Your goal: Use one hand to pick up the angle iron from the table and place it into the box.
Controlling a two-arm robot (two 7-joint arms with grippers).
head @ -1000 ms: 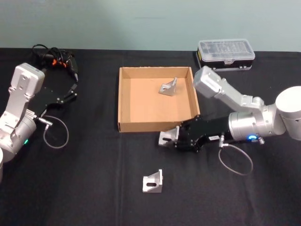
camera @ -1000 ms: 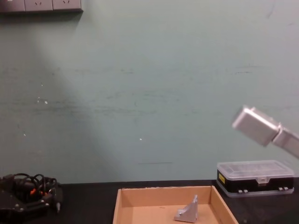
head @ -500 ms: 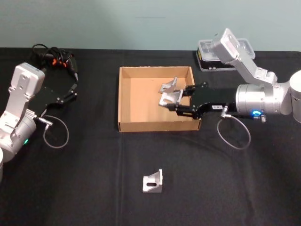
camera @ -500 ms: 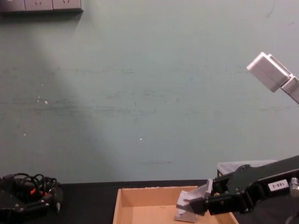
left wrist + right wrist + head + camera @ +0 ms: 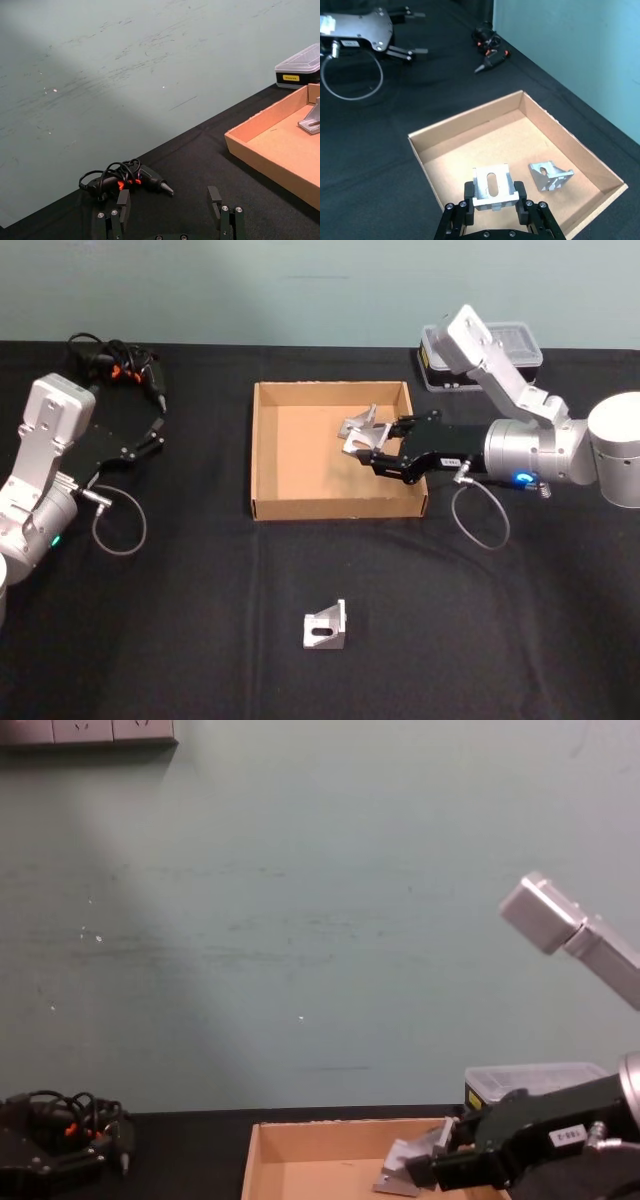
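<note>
Right gripper (image 5: pixel 366 452) is clamped tight on the angle iron (image 5: pixel 353 448), and the wrist view shows the slotted face pinched between the two dark fingers (image 5: pixel 468 193). And there's the move: a second ago this arm was down at the lower right corner of the box (image 5: pixel 330 508), outside the front wall. Half a second ago it had swung in over the cardboard. Now it has drawn back a touch toward the right wall, and the chest view suggests it has sunk lower too.

So the carry is over and the bracket hangs above the box floor in the centre of the frame, not yet let go. Just beside it, toward the upper edge, a second angle iron (image 5: pixel 360 423) already lies inside. Whether the two are touching I can't tell.

By my reading, all that's left for this piece is to open up and drop it.

Further out, a third angle iron (image 5: pixel 326 626) waits on the table (image 5: pixel 200 620) at lower centre. Left gripper (image 5: pixel 152 436) is parked at the left edge, fingers spread, holding nothing.
</note>
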